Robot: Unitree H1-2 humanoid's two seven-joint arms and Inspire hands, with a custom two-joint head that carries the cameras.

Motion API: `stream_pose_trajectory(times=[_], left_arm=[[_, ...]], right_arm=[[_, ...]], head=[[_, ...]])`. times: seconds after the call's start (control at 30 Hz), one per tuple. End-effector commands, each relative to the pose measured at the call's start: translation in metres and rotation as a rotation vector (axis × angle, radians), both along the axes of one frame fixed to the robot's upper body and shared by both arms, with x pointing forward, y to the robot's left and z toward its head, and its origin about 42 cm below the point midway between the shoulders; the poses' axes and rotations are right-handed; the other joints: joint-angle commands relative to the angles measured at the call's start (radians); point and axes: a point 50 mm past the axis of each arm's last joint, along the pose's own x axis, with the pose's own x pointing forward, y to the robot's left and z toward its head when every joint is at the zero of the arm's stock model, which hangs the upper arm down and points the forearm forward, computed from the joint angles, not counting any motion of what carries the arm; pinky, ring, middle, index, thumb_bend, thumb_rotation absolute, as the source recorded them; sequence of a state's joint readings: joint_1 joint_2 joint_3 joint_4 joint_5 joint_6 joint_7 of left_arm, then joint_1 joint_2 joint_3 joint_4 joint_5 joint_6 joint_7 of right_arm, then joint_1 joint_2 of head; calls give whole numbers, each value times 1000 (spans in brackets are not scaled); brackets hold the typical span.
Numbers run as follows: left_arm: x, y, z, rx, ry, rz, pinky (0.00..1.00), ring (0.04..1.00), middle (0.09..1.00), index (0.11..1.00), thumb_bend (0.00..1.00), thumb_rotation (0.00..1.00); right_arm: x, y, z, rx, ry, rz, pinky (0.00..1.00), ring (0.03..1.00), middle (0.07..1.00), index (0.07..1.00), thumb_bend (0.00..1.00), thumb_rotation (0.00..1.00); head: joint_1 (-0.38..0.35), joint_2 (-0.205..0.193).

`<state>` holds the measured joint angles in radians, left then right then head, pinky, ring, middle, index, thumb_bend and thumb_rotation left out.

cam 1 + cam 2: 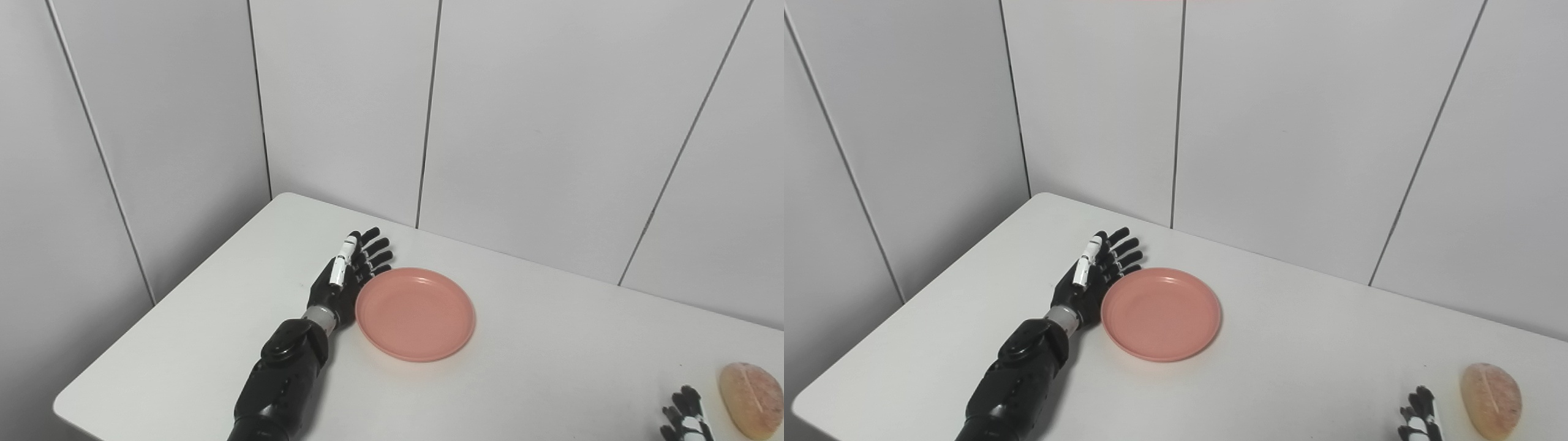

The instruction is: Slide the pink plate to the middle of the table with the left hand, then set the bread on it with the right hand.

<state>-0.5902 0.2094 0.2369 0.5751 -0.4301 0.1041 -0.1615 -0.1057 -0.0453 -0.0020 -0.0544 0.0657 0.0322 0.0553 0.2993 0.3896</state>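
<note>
A round pink plate [415, 313] lies empty on the white table [551, 355], left of the middle. My left hand [346, 273] is open, fingers stretched out flat, edge-on against the plate's left rim; it also shows in the right eye view [1093, 273]. A tan bread roll [751, 399] lies near the table's front right. Only the fingertips of my right hand [685, 420] show at the bottom edge, just left of the bread and apart from it. They hold nothing that I can see.
White panelled walls [343, 110] close off the table at the back and left. The table's left corner [61, 405] and front-left edge are near my left arm. Bare tabletop lies between the plate and the bread.
</note>
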Motion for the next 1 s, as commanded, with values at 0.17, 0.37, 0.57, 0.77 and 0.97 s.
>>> stream_pose_trajectory(times=[0.17, 0.37, 0.57, 0.77, 0.97], left_arm=[[-5, -33, -30, -11, 133, -105, 891, 880, 889, 887, 333, 1000], [-10, -51, -32, -29, 131, -152, 893, 879, 886, 887, 319, 1000], [-20, -75, -27, -41, 117, -184, 868, 859, 865, 858, 352, 1000], [-32, -100, -21, -18, 100, -235, 855, 859, 870, 855, 351, 1000], [-45, -115, -25, -42, 110, -282, 877, 874, 882, 869, 354, 1000]], right_arm=[[1, 1, 10, -8, -51, -3, 966, 969, 977, 979, 179, 1000], [2, 4, 7, -16, -55, 3, 937, 957, 968, 965, 198, 1000], [2, 7, 8, -30, -51, -2, 908, 944, 956, 952, 247, 1000], [3, 11, 9, -31, -49, -3, 905, 945, 956, 954, 256, 1000], [4, 17, 10, -37, -51, 1, 908, 942, 955, 956, 247, 1000]], head=[[-31, 11], [-74, 27], [-108, 41], [-137, 56], [-176, 68]])
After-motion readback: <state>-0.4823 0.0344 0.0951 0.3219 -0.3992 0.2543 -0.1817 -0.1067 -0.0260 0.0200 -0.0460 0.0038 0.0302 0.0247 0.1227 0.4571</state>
